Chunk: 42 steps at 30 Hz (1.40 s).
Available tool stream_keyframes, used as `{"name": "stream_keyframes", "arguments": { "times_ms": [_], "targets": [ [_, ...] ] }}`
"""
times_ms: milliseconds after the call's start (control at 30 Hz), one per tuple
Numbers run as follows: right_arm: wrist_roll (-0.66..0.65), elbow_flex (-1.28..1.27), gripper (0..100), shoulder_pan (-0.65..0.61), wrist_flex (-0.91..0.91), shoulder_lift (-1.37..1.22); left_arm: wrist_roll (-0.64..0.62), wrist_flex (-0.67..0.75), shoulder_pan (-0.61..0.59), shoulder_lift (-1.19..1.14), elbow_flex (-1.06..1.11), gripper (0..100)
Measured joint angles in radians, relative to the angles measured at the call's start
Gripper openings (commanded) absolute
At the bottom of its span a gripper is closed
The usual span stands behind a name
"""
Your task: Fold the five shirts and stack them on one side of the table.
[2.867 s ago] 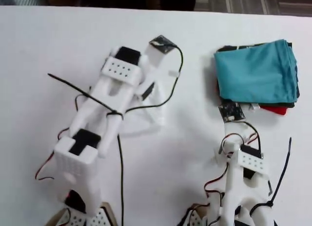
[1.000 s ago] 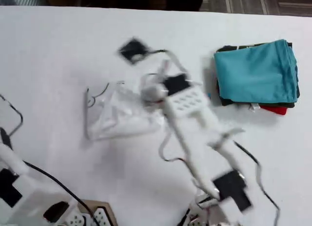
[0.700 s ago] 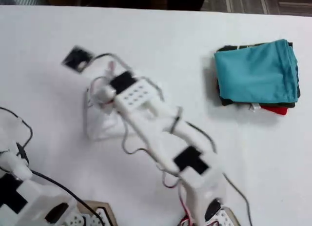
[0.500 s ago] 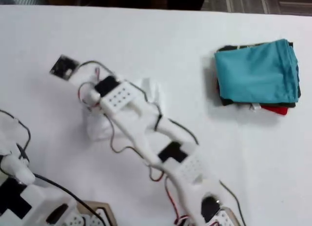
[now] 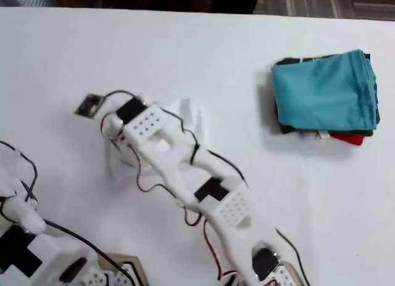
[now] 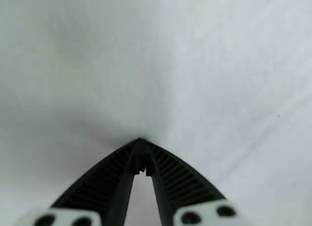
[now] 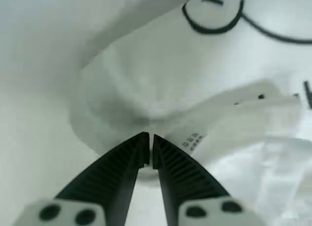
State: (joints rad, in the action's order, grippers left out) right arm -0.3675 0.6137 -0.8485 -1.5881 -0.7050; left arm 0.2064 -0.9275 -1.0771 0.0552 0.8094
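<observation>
From above, the right arm lay stretched from the near edge of the surface out to the left, over the white shirt. Nearly three seconds before, it had been tucked in near the stack while the left arm reached over the shirt. The left arm was now back at the near left corner. A second earlier the shirt had lain spread wider, with its black drawing on show. It was now a narrower bundle, largely hidden under the right arm and left of the middle of the surface. Since half a second ago the arm's far end had drawn slightly back toward the near edge. The stack of folded shirts, teal on top with black and red beneath, sat unmoved at the right side, well apart from the white shirt.

The left wrist view added what the high view could not. The left hand hung over bare white surface, its black fingers pressed together with nothing between them.

The right wrist view gave the close detail hidden under the arm from above. The right hand had its fingers all but pressed together, with a thin slit between, at a rounded fold of the white shirt. Whether cloth was nipped in that slit could not be told. A black drawn line curved across the fabric beyond the fold, and a white label lay just beside the fingertips.
</observation>
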Motion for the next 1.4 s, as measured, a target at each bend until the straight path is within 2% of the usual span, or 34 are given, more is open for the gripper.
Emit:
{"name": "stream_keyframes", "arguments": {
  "times_ms": [267, 400, 733, 900, 1000, 1200, 1400],
  "targets": [
    [0.000, 0.000, 2.2, 0.069, -0.150, 0.000, -0.003, 0.000, 0.000, 0.000, 0.000, 3],
    [-0.003, -0.040, 2.2, 0.109, -0.153, 0.031, -0.003, 0.000, 0.000, 0.000, 0.000, 3],
    [-0.135, -0.339, 2.2, 0.219, -0.155, 0.327, -0.003, 0.000, 0.000, 0.000, 0.000, 3],
    [-0.160, -0.358, 2.2, 0.299, -0.107, 0.391, -0.003, 0.000, 0.000, 0.000, 0.000, 3],
    [-0.150, -0.353, 2.2, 0.285, -0.018, 0.422, -0.003, 0.005, 0.000, 0.000, 0.002, 3],
    [-0.011, -0.328, 2.2, 0.164, 0.230, 0.407, -0.003, 0.006, 0.000, 0.000, 0.002, 3],
    [0.000, -0.204, 2.2, 0.101, 0.315, 0.236, -0.003, 0.006, 0.000, 0.000, 0.002, 3]
  ]
}}
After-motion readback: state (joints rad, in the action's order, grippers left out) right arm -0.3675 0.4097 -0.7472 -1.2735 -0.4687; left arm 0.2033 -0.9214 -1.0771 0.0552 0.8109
